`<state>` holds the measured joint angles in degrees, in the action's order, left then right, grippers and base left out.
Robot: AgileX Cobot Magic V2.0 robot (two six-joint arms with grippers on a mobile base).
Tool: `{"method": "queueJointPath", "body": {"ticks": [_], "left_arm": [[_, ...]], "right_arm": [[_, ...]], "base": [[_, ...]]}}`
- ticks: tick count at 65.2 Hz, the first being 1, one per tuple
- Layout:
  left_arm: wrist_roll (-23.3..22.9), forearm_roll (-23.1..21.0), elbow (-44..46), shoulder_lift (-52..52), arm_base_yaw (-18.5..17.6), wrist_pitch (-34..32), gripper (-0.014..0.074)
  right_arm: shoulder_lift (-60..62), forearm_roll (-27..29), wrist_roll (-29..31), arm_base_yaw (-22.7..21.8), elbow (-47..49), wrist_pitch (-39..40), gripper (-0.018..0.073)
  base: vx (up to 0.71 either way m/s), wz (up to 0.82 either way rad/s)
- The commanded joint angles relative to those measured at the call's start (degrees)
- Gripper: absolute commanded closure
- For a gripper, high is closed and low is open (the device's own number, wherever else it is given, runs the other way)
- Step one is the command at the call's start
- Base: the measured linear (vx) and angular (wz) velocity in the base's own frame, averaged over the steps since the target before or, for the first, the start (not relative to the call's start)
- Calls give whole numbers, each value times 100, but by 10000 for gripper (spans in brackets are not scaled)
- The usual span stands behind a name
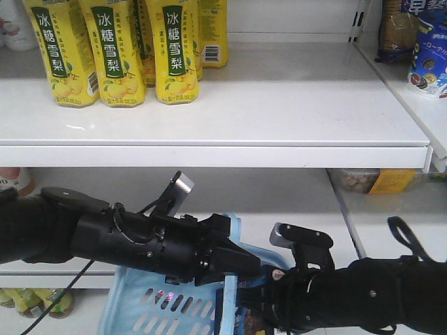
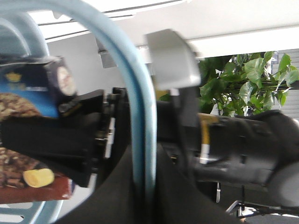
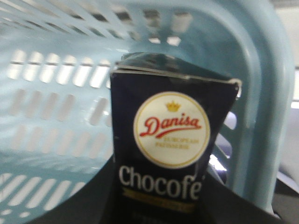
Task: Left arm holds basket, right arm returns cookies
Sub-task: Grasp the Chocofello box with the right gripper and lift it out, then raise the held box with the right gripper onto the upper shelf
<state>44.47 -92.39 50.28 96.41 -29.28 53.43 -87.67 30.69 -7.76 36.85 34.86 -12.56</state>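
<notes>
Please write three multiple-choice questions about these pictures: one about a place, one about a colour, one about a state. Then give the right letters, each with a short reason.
1. Where do the yellow drink bottles stand?
A. in the basket
B. on the upper white shelf, at its left
C. on the floor

2. What colour is the basket?
A. red
B. light blue
C. green

3. In what state is the cookie carton?
A. lying on the upper shelf
B. held by the right gripper, at the basket
C. standing among the bottles

Answers:
1 B: the front view shows the bottles on the white shelf, above both arms.
2 B: its slotted walls and handle are pale blue in every view.
3 B: the right wrist view shows the navy carton upright between the jaws, the basket wall behind it. The left gripper is shut on the basket handle.
</notes>
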Motion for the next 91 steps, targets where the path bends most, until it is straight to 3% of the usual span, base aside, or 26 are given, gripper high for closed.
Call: {"method": "queueJointPath", "body": {"ticks": [1,15,23,40,52,72,82,91], "left_arm": [[133,-401,176,-279,4,255,603],[133,-401,176,-279,4,255,603],[133,-401,176,-279,4,255,603],[133,-401,176,-279,4,255,603],[133,-401,176,-279,4,255,603],[133,-401,176,-279,4,255,603],[133,-401,176,-279,4,255,603],[133,-401,176,-279,4,255,603]], "right_arm": [[512,-80,78,-12,114,45,389],[1256,-109,73,-12,73,-211,382],[1712,-433,10,-41,73,-402,381],[2830,-1290,-693,-951,73,-1335,373],[4019,-1554,-680,-1645,73,-2000,372],[5950,-1525,-636,-1727,180,-3459,372],[6469,-1610,-624,-1727,721,-3338,372],[6412,-2229,-543,-1727,1299,-2857,372]], "base": [[0,0],[0,0],[0,0],[0,0],[0,0],[0,0],[0,0],[0,0]]}}
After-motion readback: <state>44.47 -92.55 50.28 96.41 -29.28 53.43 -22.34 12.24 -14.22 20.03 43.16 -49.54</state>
